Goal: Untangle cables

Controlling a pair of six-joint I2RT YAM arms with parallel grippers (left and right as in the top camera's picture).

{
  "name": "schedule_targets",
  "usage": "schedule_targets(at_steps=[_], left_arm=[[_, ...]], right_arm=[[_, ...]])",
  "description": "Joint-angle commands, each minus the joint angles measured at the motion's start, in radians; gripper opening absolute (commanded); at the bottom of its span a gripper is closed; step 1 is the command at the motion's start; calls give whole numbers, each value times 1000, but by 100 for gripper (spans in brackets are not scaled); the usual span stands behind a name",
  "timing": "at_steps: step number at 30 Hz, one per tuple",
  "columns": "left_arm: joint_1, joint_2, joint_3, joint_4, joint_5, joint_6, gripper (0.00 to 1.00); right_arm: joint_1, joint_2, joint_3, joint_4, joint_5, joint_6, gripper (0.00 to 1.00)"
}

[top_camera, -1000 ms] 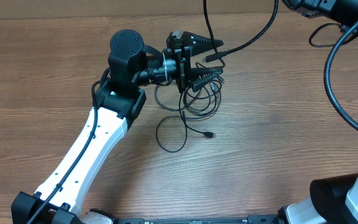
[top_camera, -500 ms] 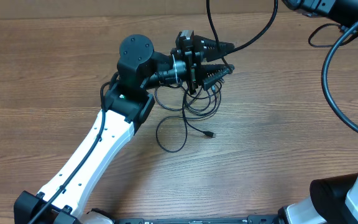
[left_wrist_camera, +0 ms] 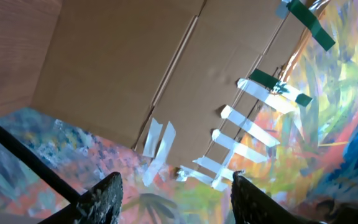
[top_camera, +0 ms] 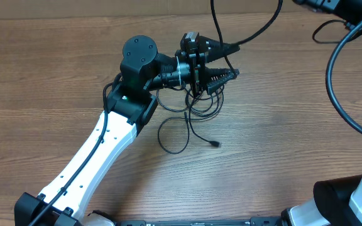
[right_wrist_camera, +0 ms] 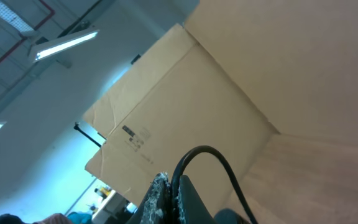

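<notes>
Mid-separation: right gripper (right_wrist_camera: 169,199) is clamped on a raised cable (right_wrist_camera: 210,158). Left gripper (top_camera: 236,59) is about half-wide and empty, with the cables (top_camera: 193,108) tangled on the worktop (top_camera: 281,138) at its 6 o'clock. Next I'd close the left on one loop and pull away from the right.

"What is at the very bottom?"

"The right gripper (right_wrist_camera: 169,196). Its two fingers are pressed close together. One finger (right_wrist_camera: 160,193) is grey and bumpy."

"And that black thing?"

"A thin black bendy cord (right_wrist_camera: 205,150). It comes up right at the finger tips, makes a round arch, and goes back down to the right."

"What is behind it?"

"A big brown cardboard box (right_wrist_camera: 185,93), tipped sideways, with a small label on it. A pale cardboard wall (right_wrist_camera: 303,68) fills the right side."

"And up high?"

"A long white ceiling light (right_wrist_camera: 64,43), glowing."
</notes>
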Motion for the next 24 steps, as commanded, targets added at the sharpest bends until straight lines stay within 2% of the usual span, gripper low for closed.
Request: schedule_targets(at_steps=[1, 5, 7, 16, 24], left_arm=[[-8, 5, 9, 14, 20, 2, 55], [-8, 5, 9, 82, 19, 2, 57], [-8, 5, 9, 113, 6, 2, 54], [-8, 5, 9, 113, -14, 3, 54], [-6, 5, 9, 113, -41, 2, 24]], right_arm=[[6, -2, 13, 23, 64, -39, 4], [6, 9, 13, 13, 84, -91, 4], [6, 22, 13, 8, 37, -88, 4], [14, 62, 13, 8, 19, -49, 4], [104, 62, 13, 16, 34, -56, 4]])
